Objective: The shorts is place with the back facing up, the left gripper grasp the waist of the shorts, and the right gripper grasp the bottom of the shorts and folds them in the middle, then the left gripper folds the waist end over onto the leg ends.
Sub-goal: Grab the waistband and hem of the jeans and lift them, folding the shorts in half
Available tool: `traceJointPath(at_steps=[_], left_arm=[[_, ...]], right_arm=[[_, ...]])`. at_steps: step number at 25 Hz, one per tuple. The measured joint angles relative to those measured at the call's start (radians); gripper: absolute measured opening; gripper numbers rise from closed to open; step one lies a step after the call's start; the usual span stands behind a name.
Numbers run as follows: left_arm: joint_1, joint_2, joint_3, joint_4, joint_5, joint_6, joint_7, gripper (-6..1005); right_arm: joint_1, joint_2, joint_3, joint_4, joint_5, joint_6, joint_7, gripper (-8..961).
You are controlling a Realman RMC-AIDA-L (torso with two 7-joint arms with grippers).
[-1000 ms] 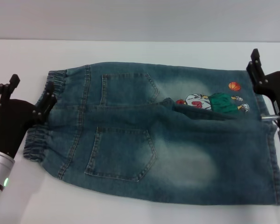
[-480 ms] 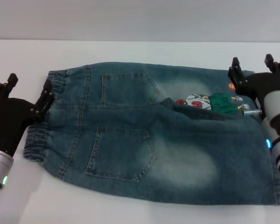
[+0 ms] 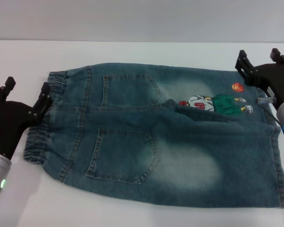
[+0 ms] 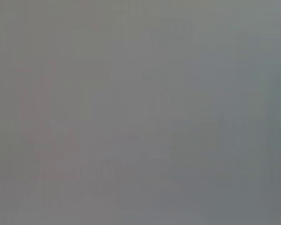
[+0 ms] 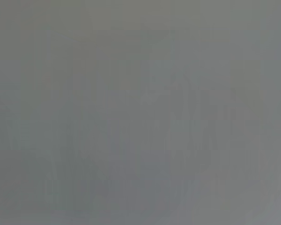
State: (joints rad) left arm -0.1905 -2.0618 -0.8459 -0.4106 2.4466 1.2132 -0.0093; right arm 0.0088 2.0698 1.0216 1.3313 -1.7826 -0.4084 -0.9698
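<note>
The blue denim shorts (image 3: 151,142) lie flat on the white table (image 3: 132,52), back pockets up. The ruffled waist (image 3: 40,123) is at the left and the hemmed leg ends (image 3: 277,165) are at the right. A cartoon print (image 3: 213,103) with an orange basketball (image 3: 237,87) sits on the far leg. My left gripper (image 3: 24,92) stands open at the waist's far corner, one prong well above the band's edge. My right gripper (image 3: 258,59) is open above the far leg's hem corner, holding nothing. Both wrist views show only flat grey.
The table's far edge (image 3: 142,40) runs along the back, against a grey wall. White tabletop surrounds the shorts on all sides, with a narrow strip in front.
My right gripper has shifted slightly left and down, staying beside the far leg hem. My left gripper has drifted slightly down and left. The shorts have not moved.
</note>
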Motion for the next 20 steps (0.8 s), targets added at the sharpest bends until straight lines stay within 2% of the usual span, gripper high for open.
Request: traceJointPath(at_steps=[2,5,10,14,20], left_arm=[[0.0,0.0,-0.003,0.001,0.0,0.0,0.0,834],[-0.001,0.0,-0.003,0.002,0.0,-0.001,0.0,834],[-0.008,0.0,-0.003,-0.001,0.0,-0.023,0.0,834],[-0.011,-0.001,-0.002,-0.003,0.0,-0.036,0.0,834],[-0.022,-0.004,0.003,-0.004,0.0,-0.051,0.0,834]], right_arm=[[0.012,0.003,-0.013,-0.02,-0.037,-0.039,-0.02,741],[0.058,0.007,-0.068,-0.086,-0.07,-0.185,-0.033,741],[0.189,0.007,-0.212,-0.293,-0.078,-0.543,-0.001,742],[0.316,0.008,-0.41,-0.52,-0.087,-0.876,0.205,742],[0.408,0.018,-0.61,-0.765,-0.086,-1.17,0.486,743]])
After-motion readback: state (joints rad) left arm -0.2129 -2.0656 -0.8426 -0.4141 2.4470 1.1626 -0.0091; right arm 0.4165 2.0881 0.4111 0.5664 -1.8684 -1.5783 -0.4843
